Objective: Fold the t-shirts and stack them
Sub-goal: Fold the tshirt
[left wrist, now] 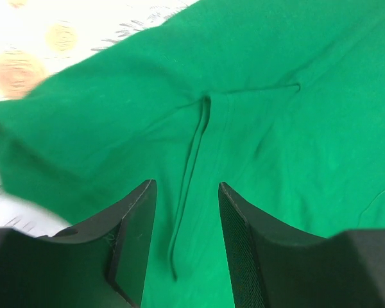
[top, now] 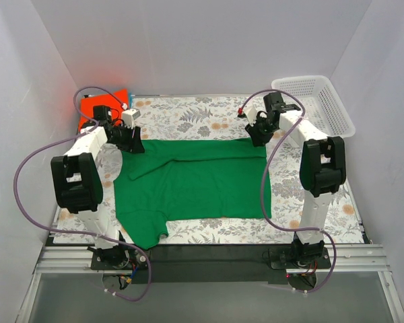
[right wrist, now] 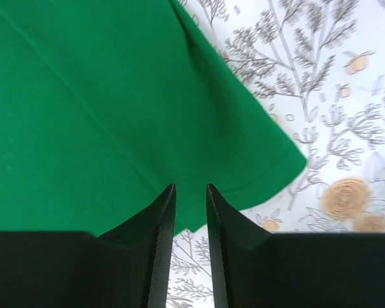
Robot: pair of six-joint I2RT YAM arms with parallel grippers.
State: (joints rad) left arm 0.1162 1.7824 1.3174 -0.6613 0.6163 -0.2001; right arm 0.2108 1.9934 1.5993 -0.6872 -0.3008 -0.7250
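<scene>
A bright green t-shirt (top: pixel 195 182) lies spread on the flowered tablecloth, its upper part folded down over itself and one sleeve hanging out at the near left. My left gripper (top: pixel 136 145) hovers over the shirt's far left corner. In the left wrist view it (left wrist: pixel 187 185) is open above a crease in the green cloth (left wrist: pixel 276 128), holding nothing. My right gripper (top: pixel 259 138) is at the far right corner. Its jaws (right wrist: pixel 190 186) stand slightly apart over the hem edge (right wrist: pixel 102 96), gripping nothing. An orange-red t-shirt (top: pixel 97 108) lies at the far left. A blue shirt's edge shows beside it.
A white mesh basket (top: pixel 323 101) stands at the far right by the wall. White walls close in the table on three sides. The flowered tablecloth (top: pixel 188 114) shows bare behind the green shirt.
</scene>
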